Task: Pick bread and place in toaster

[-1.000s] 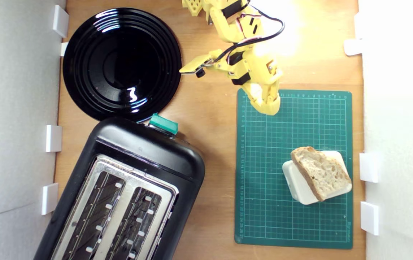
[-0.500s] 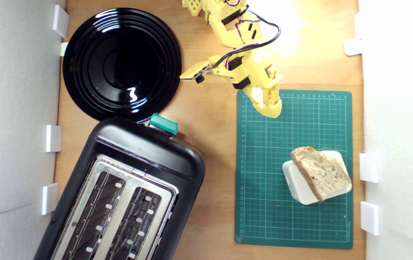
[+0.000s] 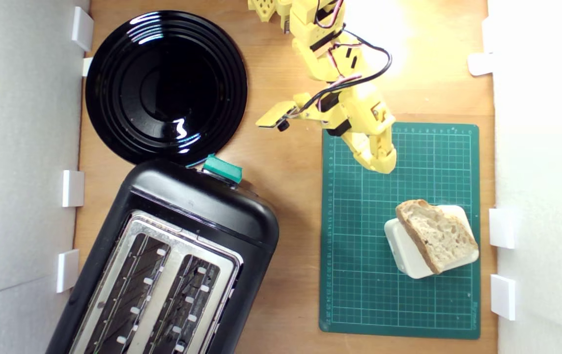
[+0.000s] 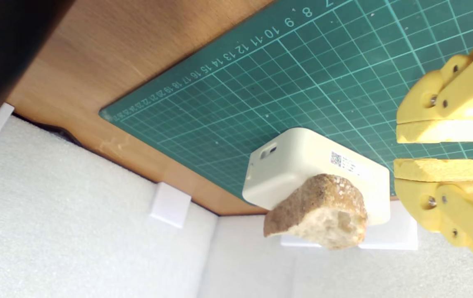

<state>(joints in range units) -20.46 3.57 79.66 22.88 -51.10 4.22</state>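
The bread is a pale slice with a brown crust, lying on a cream plastic box near the right edge of the green cutting mat in the exterior view. The wrist view shows the bread overhanging the box. The black toaster, with its silver slotted top and green lever, stands at the exterior view's lower left. My yellow gripper hovers over the mat's far corner, apart from the bread. In the wrist view the gripper holds nothing, its jaws together but for a thin slit.
A round glossy black plate lies at the back left of the exterior view, touching the toaster's end. White foam walls with small white blocks line both sides of the wooden table. Bare wood runs between toaster and mat.
The arm has reached forward, moving the gripper further onto the mat and closer to the bread. The jaws have opened a little. Bread, box, toaster and plate have stayed put.
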